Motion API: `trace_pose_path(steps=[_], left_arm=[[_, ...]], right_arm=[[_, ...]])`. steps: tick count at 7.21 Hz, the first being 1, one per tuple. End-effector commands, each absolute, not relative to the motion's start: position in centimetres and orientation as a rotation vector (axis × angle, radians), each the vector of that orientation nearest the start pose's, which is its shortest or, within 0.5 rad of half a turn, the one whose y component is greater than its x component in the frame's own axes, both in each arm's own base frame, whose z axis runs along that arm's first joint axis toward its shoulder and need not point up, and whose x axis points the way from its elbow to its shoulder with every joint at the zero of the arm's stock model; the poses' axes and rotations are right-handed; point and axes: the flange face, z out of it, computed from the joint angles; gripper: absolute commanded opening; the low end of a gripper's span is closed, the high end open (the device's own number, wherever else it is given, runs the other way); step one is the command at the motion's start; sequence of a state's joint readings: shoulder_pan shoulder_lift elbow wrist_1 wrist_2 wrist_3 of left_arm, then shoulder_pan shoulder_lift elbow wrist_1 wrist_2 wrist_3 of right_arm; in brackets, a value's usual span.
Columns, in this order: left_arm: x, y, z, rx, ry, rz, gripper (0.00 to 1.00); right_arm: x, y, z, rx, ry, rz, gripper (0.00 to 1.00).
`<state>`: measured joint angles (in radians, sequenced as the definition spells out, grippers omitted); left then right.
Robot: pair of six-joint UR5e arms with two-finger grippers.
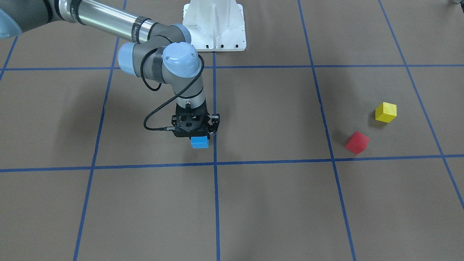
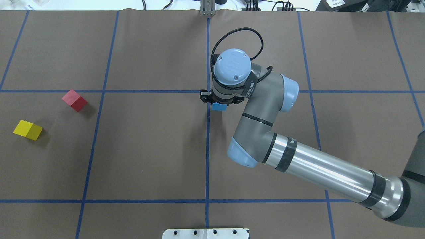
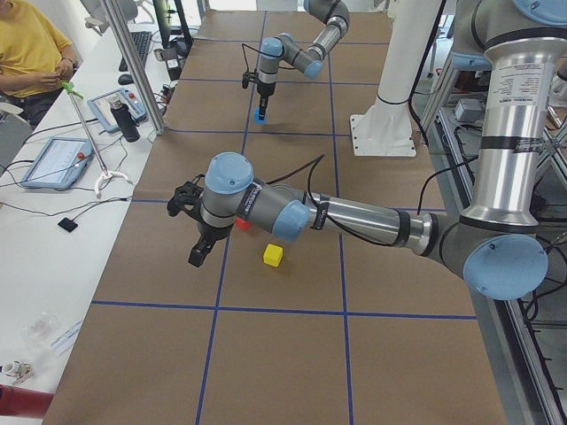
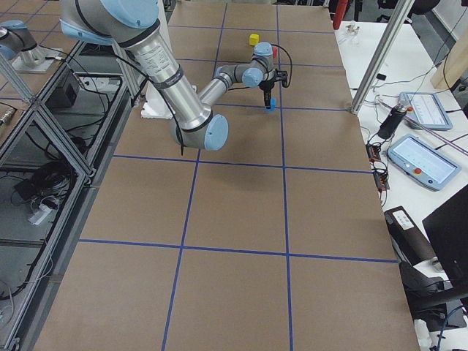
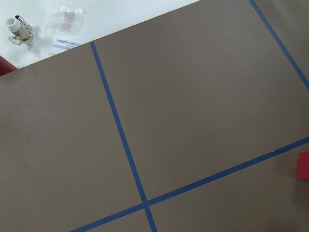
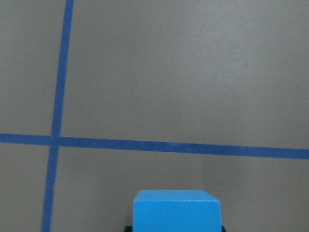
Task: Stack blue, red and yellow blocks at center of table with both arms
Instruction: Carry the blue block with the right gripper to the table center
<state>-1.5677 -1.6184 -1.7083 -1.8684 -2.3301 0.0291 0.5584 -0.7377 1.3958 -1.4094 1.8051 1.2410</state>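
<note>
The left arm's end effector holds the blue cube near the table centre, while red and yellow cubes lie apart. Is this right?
No: the right end effector holds the small blue cube, as the overhead exterior view shows. The small red cube and small yellow cube do lie apart.

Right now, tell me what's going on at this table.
The right gripper holds the blue block close to the centre of the table. The red block and yellow block sit apart on the robot's left side, untouched. The left gripper hangs above the table near the red block; whether it is open cannot be told. Nothing is stacked yet.
</note>
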Motion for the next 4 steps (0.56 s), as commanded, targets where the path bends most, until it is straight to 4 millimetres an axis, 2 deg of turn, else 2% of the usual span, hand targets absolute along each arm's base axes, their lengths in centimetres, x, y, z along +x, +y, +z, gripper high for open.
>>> trace_pose_path(steps=[1,2,3,4], left_arm=[[-6.3,-52.8,53.5,0.465,0.739,0.212,1.00],[-6.3,-52.8,53.4,0.467,0.739,0.212,1.00],[-6.3,-52.8,53.4,0.467,0.738,0.214,1.00],[-6.3,-52.7,53.4,0.467,0.738,0.214,1.00]], right_arm=[[-62.2,-47.4,18.2,0.126,-0.845,0.137,0.13],[-63.0,-46.9,18.6,0.148,-0.829,0.139,0.28],[-63.2,-46.8,18.8,0.149,-0.824,0.139,0.51],[-63.3,-46.5,18.9,0.149,-0.823,0.137,0.99]])
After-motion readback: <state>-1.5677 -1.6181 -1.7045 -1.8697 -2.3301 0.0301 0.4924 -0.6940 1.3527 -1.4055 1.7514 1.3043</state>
